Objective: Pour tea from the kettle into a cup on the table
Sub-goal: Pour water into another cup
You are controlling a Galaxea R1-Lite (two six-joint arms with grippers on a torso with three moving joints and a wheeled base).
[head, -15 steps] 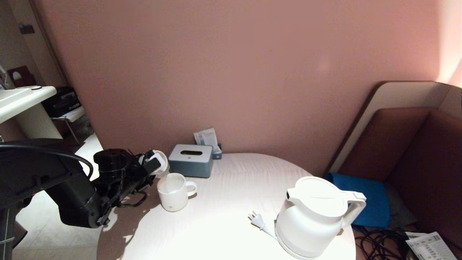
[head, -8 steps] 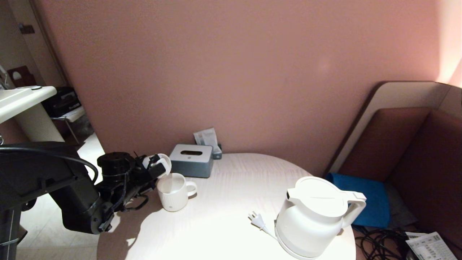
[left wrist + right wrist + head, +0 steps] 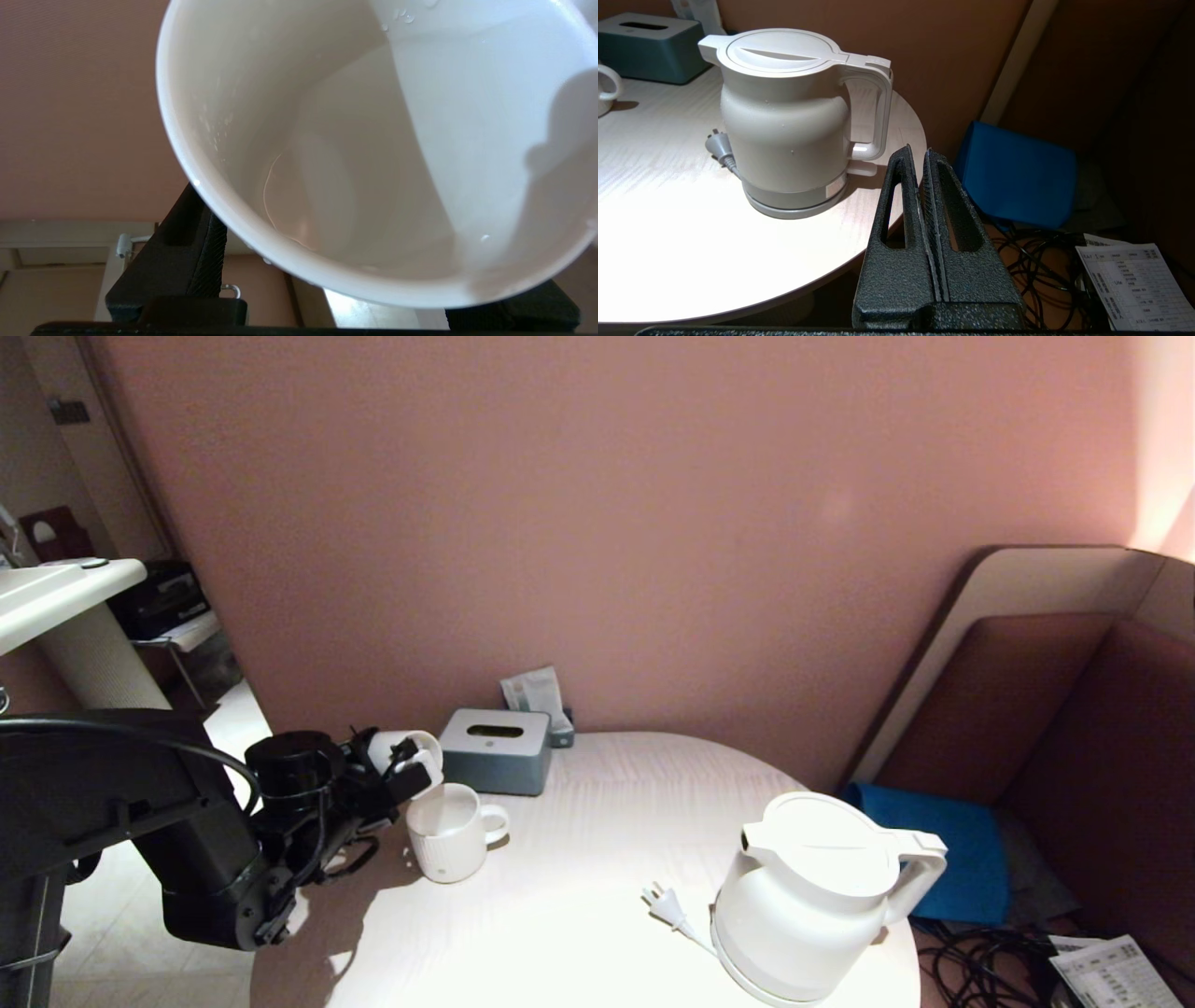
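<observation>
So the cup [image 3: 411, 753] is gripped by the left pincer [image 3: 403, 767] and tipped on its side right above the ribbed mug [image 3: 448, 832], at the far left of the counter [image 3: 560, 896]. A bit of clear liquid can be seen pooled inside the cup in the left wrist view. The kettle [image 3: 810, 894] is left upright on its base near the counter's right edge, plug [image 3: 659, 900] beside it. The right pincer [image 3: 923, 186] is closed on nothing, parked well back from the kettle.
</observation>
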